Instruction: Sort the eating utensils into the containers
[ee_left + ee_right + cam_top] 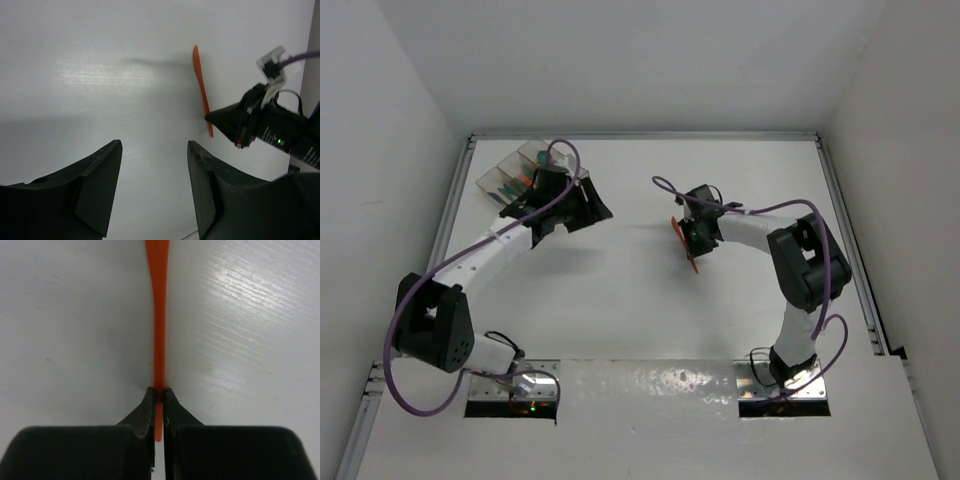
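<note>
The clear three-compartment tray stands at the far left of the table with several teal and orange utensils in it. My left gripper is open and empty just right of the tray; in its wrist view its jaws stand wide apart over bare table. My right gripper is shut on a thin orange utensil near the table's middle. In the right wrist view the gripper pinches the utensil's handle near one end. The left wrist view shows the utensil sticking out of the right gripper, lying on the table.
White walls enclose the table on the left, far and right sides. A metal rail runs along the right edge. Purple cables loop over both arms. The arm bases sit at the near edge.
</note>
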Controlling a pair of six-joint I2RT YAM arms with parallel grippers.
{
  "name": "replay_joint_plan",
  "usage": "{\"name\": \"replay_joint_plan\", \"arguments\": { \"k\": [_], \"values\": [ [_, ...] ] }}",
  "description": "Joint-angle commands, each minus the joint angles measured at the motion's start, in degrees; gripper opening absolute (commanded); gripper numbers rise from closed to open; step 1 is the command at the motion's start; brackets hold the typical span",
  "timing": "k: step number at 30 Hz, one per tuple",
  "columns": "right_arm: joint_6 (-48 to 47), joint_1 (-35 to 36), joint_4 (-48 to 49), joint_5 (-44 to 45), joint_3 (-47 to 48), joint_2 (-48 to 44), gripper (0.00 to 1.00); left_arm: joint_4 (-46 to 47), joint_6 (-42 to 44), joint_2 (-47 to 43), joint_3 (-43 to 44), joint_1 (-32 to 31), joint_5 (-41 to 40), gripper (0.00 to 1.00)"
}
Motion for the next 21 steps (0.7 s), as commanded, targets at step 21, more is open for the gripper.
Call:
{"name": "replay_joint_plan", "arguments": {
  "k": [21],
  "values": [
    [10.33,5.71,9.0,-15.61,-4.84,-23.84,0.0,17.2,-7.57,11.09,4.98,-16.69,5.27,0.6]
  ]
}}
